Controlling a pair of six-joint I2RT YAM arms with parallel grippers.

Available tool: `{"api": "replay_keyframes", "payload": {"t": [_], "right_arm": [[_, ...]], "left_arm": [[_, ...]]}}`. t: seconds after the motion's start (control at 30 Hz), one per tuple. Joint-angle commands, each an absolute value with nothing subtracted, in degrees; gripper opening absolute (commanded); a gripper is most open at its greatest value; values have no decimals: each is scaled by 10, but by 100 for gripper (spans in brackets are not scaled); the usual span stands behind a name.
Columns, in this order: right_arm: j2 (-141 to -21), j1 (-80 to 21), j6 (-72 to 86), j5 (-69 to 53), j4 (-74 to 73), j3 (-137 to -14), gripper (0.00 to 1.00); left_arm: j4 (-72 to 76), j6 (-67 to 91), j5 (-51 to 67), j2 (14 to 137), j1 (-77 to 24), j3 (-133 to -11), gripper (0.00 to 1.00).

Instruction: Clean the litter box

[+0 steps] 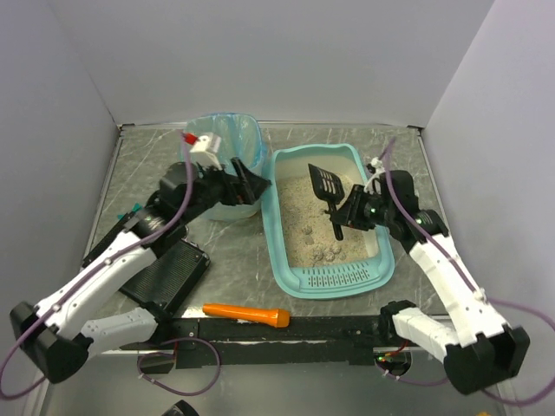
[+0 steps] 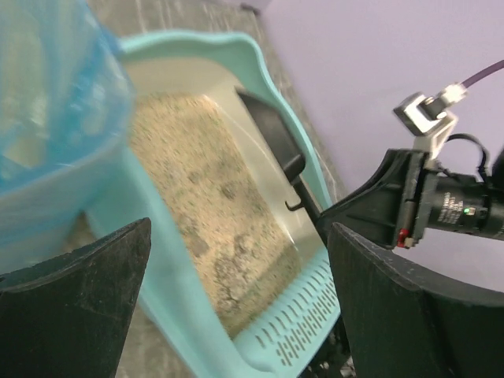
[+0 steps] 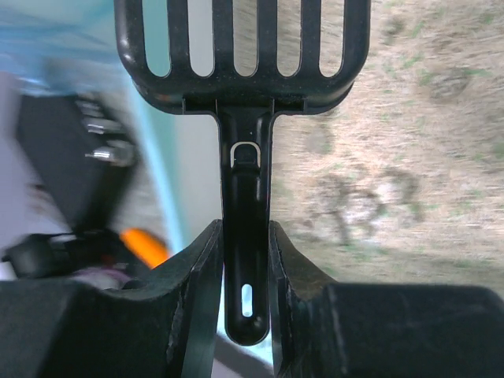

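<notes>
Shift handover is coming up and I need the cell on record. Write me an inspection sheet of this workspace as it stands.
Surface: grey marbled table, bare between the items.
Job's things: teal litter box holding beige litter, with clumps near the slotted end; black slotted scoop over the litter; blue-bagged waste bin to the box's left.
Clutter: orange tool at the near edge; flat black case under the left arm.
Grippers: left gripper open and empty, beside the bin; right gripper shut on the scoop's handle.
Cables: purple cables run along both arms and loop at the bases.
Surroundings: plain pale walls on three sides.
</notes>
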State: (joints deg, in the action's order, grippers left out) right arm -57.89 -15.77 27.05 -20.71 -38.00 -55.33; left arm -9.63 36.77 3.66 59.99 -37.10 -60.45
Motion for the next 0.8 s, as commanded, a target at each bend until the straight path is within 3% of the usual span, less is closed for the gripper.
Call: {"api": "replay_keyframes", "payload": {"t": [0.0, 0.23, 0.6, 0.67, 0.7, 0.73, 0.77], "right_arm": [[-517, -138, 354, -278, -318, -514, 0], [-480, -130, 380, -293, -302, -497, 0], [-434, -127, 476, -338, -243, -468, 0], [-442, -127, 479, -352, -235, -464, 0], [-446, -128, 478, -358, -235, -462, 0], [-453, -128, 476, -358, -239, -461, 0], [-455, -127, 475, -357, -244, -461, 0]], "left_arm": [[-17, 432, 2, 643, -431, -636, 97], [-40, 445, -47, 820, -503, -764, 97], [-91, 457, -98, 915, -509, -856, 99], [-68, 462, -88, 921, -511, -853, 87], [-68, 465, -95, 931, -515, -857, 77], [-84, 465, -110, 939, -518, -864, 57], [-99, 465, -126, 948, -521, -887, 51]]}}
